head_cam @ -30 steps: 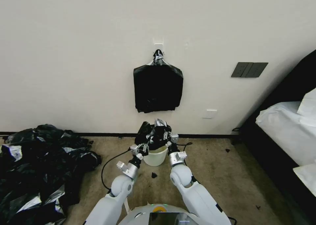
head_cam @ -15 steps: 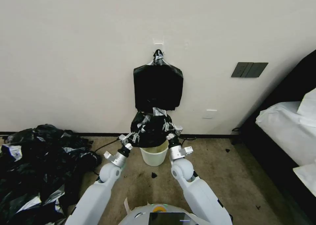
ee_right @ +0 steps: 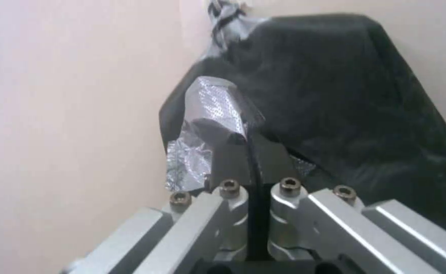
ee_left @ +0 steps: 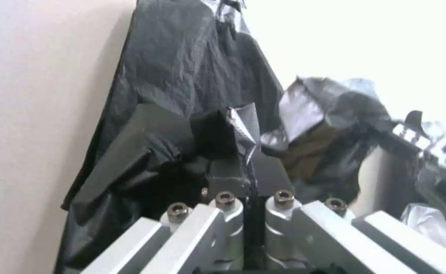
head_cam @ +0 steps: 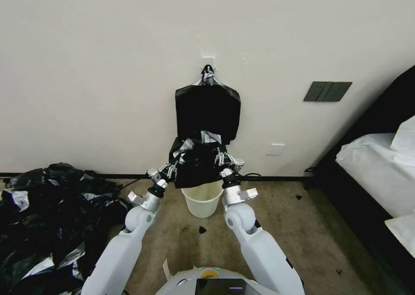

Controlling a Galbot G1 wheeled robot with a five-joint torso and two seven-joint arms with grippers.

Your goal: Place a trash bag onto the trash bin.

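Film is pinched in both — the left end effector (head_cam: 170, 170) and the right end effector (head_cam: 223, 160) each clamp an edge of the trash bag (head_cam: 196, 167), holding it spread in the air above the trash bin (head_cam: 202, 202) on the carpet. Gripping looks done; lowering the bag's mouth around the rim remains.

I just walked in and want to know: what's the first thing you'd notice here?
Both arms are up in the middle: the left gripper and right gripper each pinch a side of the trash bag, stretched above the trash bin. Behind it a black bundle hangs on the wall, and a heap of black bags covers the floor to the left.
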